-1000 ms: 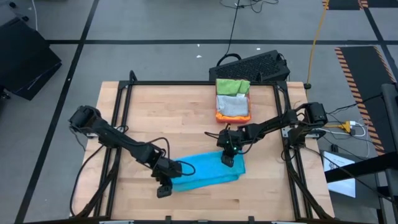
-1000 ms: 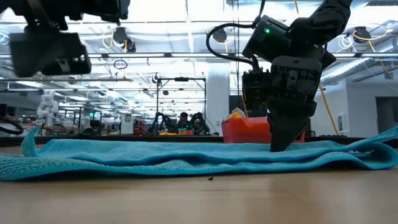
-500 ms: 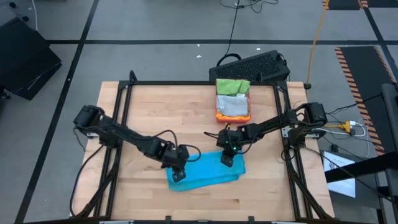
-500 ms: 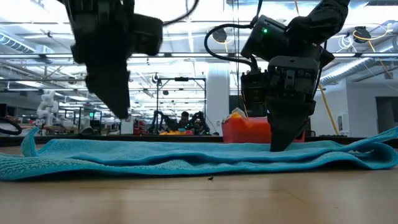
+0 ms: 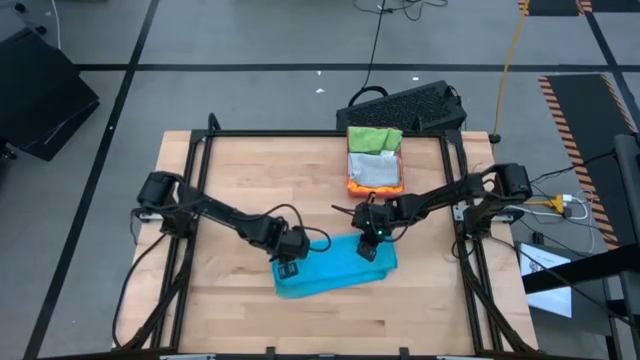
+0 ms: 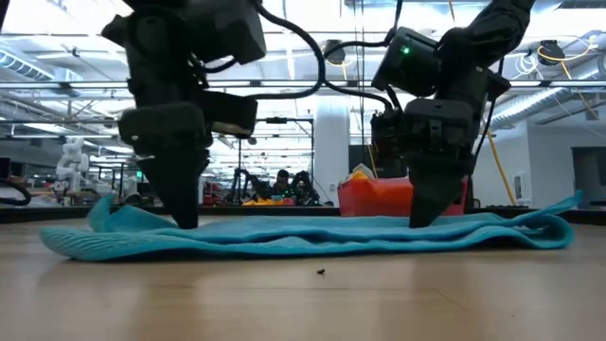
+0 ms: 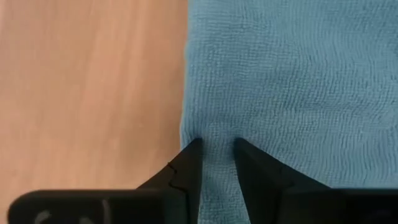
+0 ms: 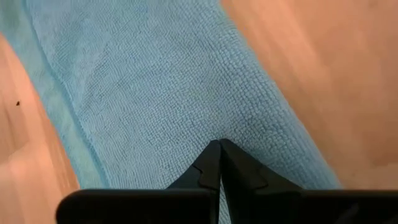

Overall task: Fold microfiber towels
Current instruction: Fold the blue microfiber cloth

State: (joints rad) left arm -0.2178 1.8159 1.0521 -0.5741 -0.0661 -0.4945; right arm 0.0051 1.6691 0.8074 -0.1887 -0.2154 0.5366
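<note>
Both grippers down on the blue towel [image 5: 335, 267], mid-table near the front edge.

My left gripper [image 7: 216, 149] has swung in from off the cloth's left end and is narrowing onto it beside the edge. My right gripper [image 8: 219, 149] stays pinched shut, pinning the other end. I judge a fold comes next.

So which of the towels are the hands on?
The blue towel, folded into a strip on the table; the left hand and right hand touch it. The others sit in the tray.
</note>
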